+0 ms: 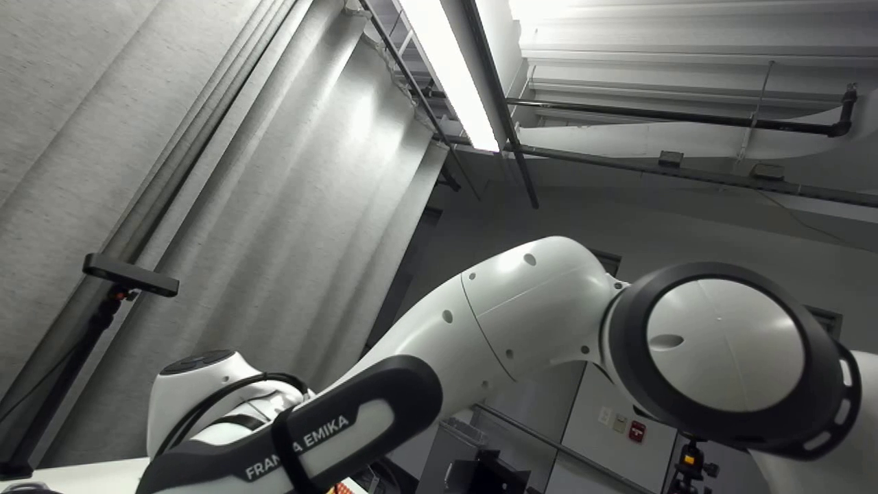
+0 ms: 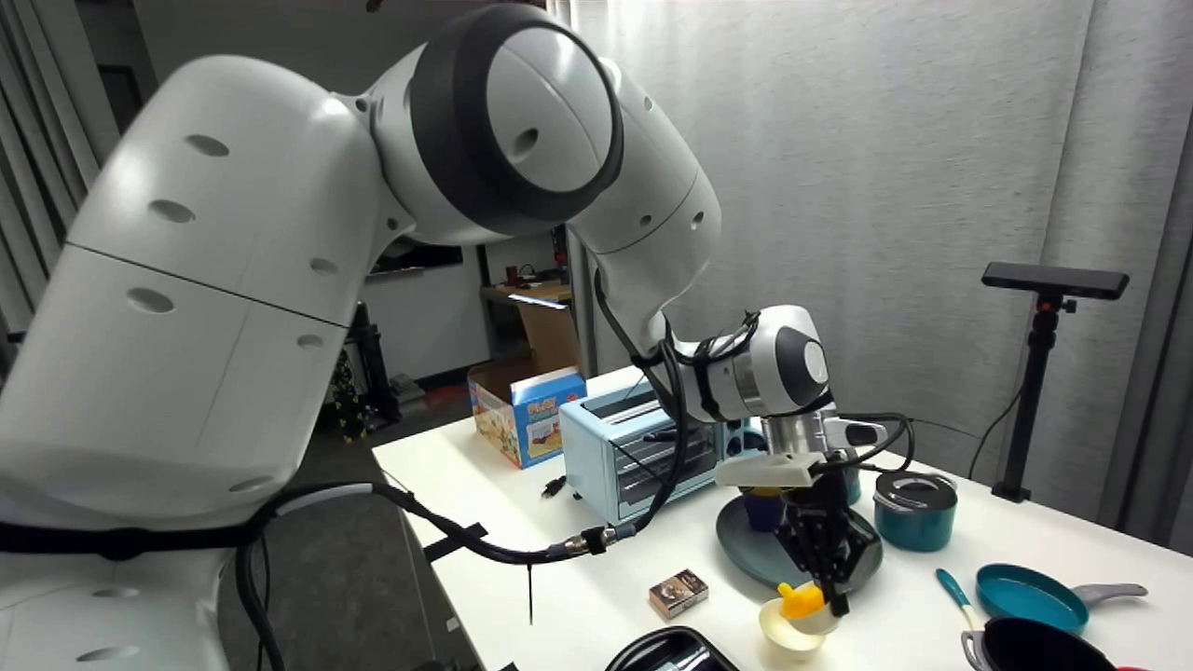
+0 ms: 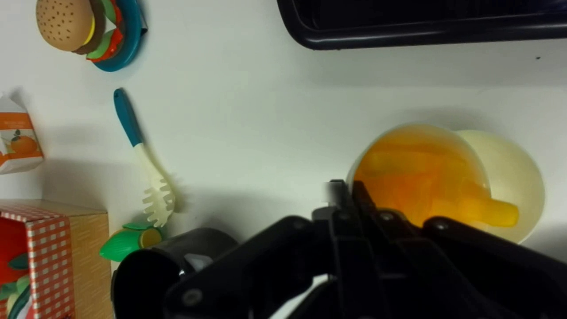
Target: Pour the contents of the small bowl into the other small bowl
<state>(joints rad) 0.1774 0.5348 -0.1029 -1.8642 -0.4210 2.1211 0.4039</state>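
My gripper (image 2: 836, 604) is shut on the rim of a small pale bowl (image 2: 824, 623). In the wrist view, the fingertips (image 3: 349, 188) pinch the left edge of this held bowl (image 3: 464, 144). It is tilted and holds orange and yellow contents (image 3: 412, 181). A yellow end sticks out past its rim, over the other small bowl. That cream bowl (image 3: 520, 173) stands on the table, partly hidden under the held bowl. In an exterior view the orange-yellow contents (image 2: 799, 601) lean out above the cream bowl (image 2: 781, 636). The gripper is out of view in an exterior view filled by the arm.
A black tray (image 3: 398, 37) lies beside the bowls. A pasta server (image 3: 127, 117), a black pot (image 3: 208, 241) and a checked box (image 3: 48, 261) are to the left in the wrist view. A grey plate (image 2: 750, 554), small box (image 2: 678, 594) and toaster oven (image 2: 606, 461) stand nearby.
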